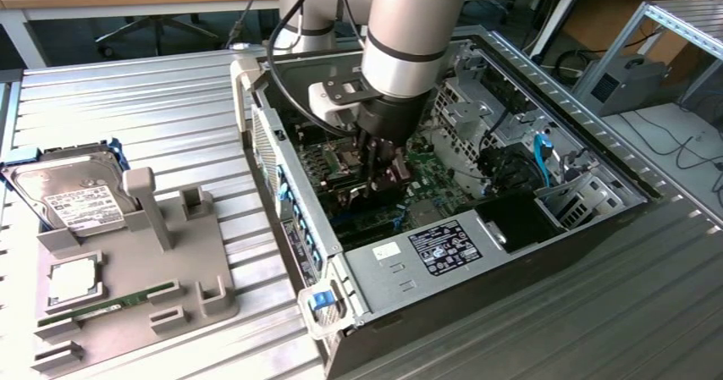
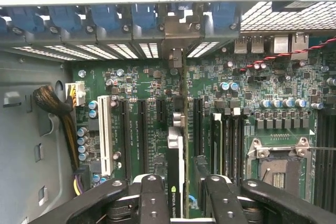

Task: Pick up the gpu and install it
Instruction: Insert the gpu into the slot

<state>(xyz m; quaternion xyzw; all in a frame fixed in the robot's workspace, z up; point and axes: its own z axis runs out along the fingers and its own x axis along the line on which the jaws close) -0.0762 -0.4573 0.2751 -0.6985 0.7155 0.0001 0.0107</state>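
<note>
I have the gripper (image 1: 384,177) down inside the open computer case (image 1: 587,156), and its jaws are part open around the gpu (image 2: 176,182), which stands edge-on between the fingers (image 2: 153,203). In the wrist view the card stands upright over the motherboard (image 2: 262,82), in line with the expansion slots, its far end reaching toward the rear wall of the case where the blue slot clips (image 2: 142,19) sit in a row. I cannot tell whether its bottom edge is seated in a slot. A label on the card's near end reads "NVIDIA QUADRO" as far as I can make it out.

Inside the case I also see the open CPU socket (image 2: 275,169), a white slot (image 2: 105,135) beside the black ones, a bundle of yellow and black wires (image 2: 58,108), and a blue cable (image 1: 543,164) near the drive cage. A black sticker with white print (image 1: 446,249) lies on the silver power supply cover (image 1: 395,278) at the case's near corner; its text is too small for me to read.

Near the table's (image 1: 169,101) edge at the exterior view's left, a grey holder tray (image 1: 147,270) carries a hard drive (image 1: 68,194) with a white label in the far slot, a processor chip (image 1: 74,283) in the middle, and a slim green RAM stick (image 1: 113,304) along the near side.
</note>
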